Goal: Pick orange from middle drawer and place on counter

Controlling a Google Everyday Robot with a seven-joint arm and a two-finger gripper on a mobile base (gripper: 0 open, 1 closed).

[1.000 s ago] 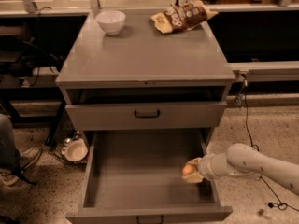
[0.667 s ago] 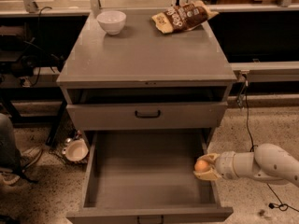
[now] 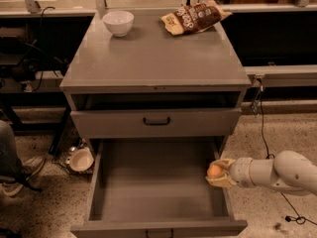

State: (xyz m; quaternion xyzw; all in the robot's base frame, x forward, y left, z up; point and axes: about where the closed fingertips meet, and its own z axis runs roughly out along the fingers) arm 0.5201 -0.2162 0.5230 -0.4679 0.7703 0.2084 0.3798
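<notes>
Small round orange (image 3: 213, 171), smooth, bright, pinched in pincer (image 3: 217, 174) at right edge of open middle drawer (image 3: 148, 187); grey tabletop (image 3: 153, 58) farther back, slightly glossy.

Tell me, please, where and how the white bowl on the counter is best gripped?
Probably take the white bowl by its rim from above, one finger inside: it stands upright, mouth open; its curved sides would slip. The gripper, at the edge of the middle drawer, is shut on the orange and would have to release it.
</notes>
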